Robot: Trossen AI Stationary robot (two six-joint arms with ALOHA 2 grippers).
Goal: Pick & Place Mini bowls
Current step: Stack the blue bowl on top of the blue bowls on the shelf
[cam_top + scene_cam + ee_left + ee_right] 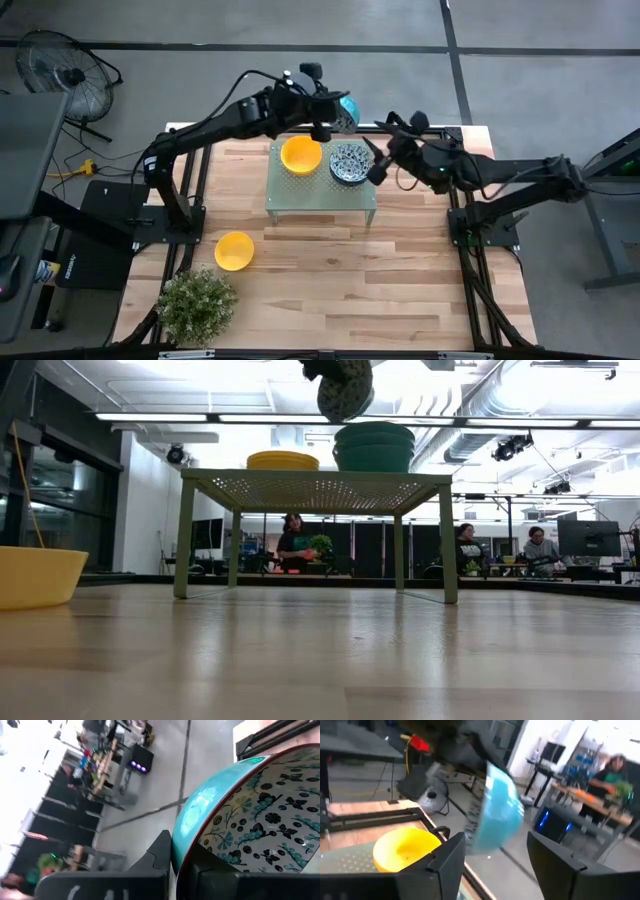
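Observation:
A mini bowl [347, 108], teal outside with a blue-green pattern inside [260, 815], is in the air over the far edge of the pale green stand [320, 200], with my left gripper [335, 112] shut on it. On the stand rest a yellow mini bowl [301, 155] and a patterned one [349, 162]; the low view shows them as small stacks [283, 460] [373, 447]. Another yellow mini bowl [234, 250] sits on the table near the left edge. My right gripper [378, 165] hovers open at the stand's right side, holding nothing. My left gripper holds the patterned bowl by its rim [182, 852], one finger on the teal outer wall and the other against the patterned inside. The fingers come roughly level from the table's left. The bowl is lifted clear, tipped on its side above the stand.
A potted plant [197, 303] stands at the near left corner. The near half of the wooden table [400, 300] is bare wood to the right of the plant and the yellow bowl. A floor fan [60, 75] stands off the table at the far left. People sit at desks [295, 540] in the room behind.

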